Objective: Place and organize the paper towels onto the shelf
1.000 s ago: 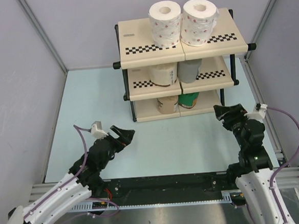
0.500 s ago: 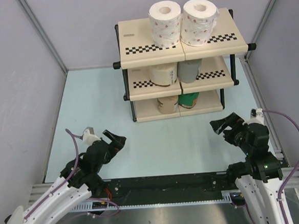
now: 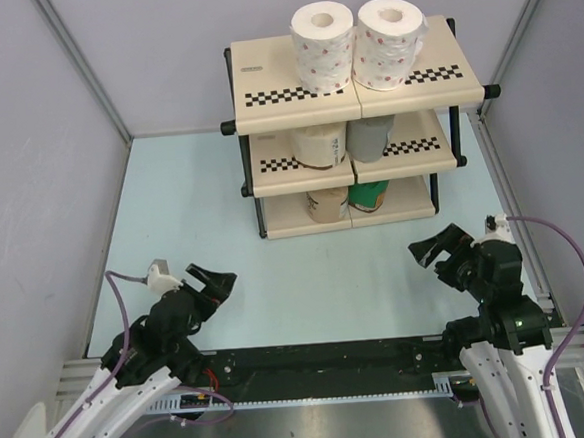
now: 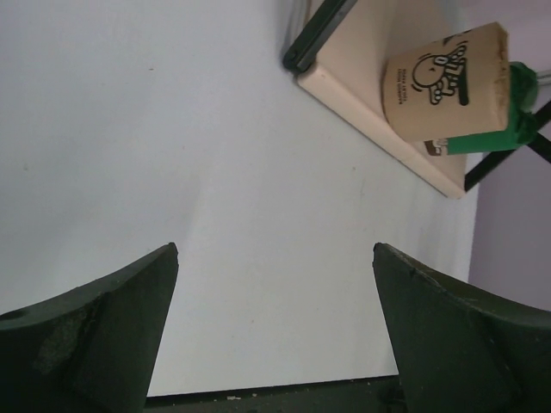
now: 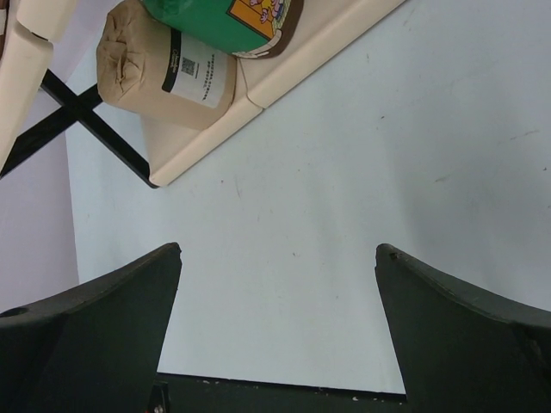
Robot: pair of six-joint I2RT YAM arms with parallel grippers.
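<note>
The shelf (image 3: 262,71) stands at the back of the table with all the paper towels on it. Two white red-dotted rolls (image 3: 322,44) (image 3: 390,42) stand on the top tier. A cream roll (image 3: 319,145) and a grey roll (image 3: 370,136) share the middle tier. On the bottom tier are a tan roll (image 3: 327,204) (image 4: 443,82) (image 5: 164,77) and a green roll (image 3: 368,197) (image 4: 495,129) (image 5: 224,21). My left gripper (image 3: 211,282) (image 4: 275,249) hangs open and empty over the table near the front left. My right gripper (image 3: 436,249) (image 5: 278,248) is open and empty at the front right.
Pale blue table top (image 3: 191,206) is enclosed by grey side walls (image 3: 30,197) and a back wall. A black rail (image 3: 322,362) runs along the near edge between the arm bases. The shelf's black frame leg (image 5: 103,129) shows in the right wrist view.
Both arms have drawn back from the shelf toward the near edge, the left one also shifting left. The right gripper's jaws have spread wider.
</note>
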